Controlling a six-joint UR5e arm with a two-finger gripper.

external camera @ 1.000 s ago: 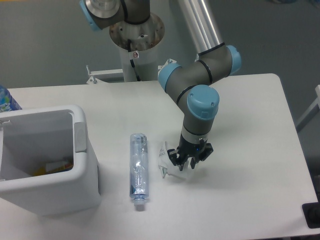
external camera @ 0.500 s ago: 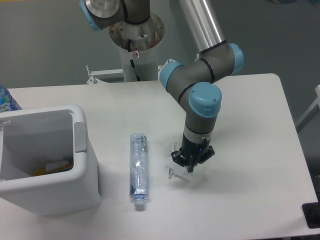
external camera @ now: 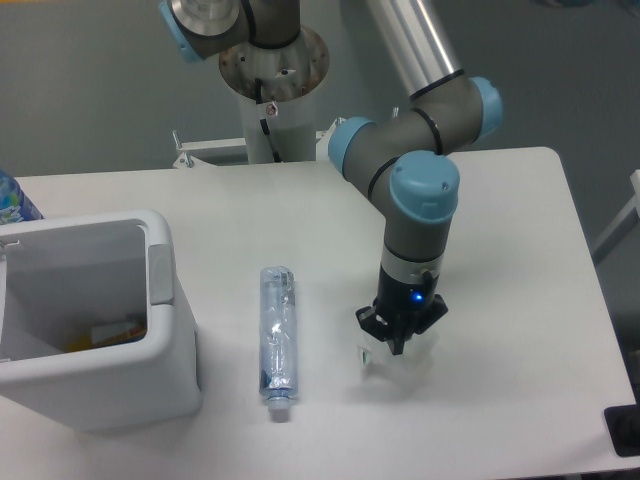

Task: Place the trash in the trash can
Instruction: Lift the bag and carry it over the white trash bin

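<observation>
The crumpled whitish plastic wrapper shows only as a small piece under my gripper, front centre-right of the table. The gripper points down at a slight tilt, and its fingers are closed together on the wrapper. The flattened clear bluish bottle lies lengthwise on the table, cap toward the front, left of the gripper and apart from it. The white trash can stands at the front left, open top up, with its grey tab facing the bottle.
Something yellow lies inside the can. A blue-green object shows at the left edge behind the can. A black object sits at the table's front right corner. The arm's base post stands at the back.
The gripper closed on the wrapper, then moved right and toward the front edge, taking the wrapper along. The bottle and the can have not moved.
</observation>
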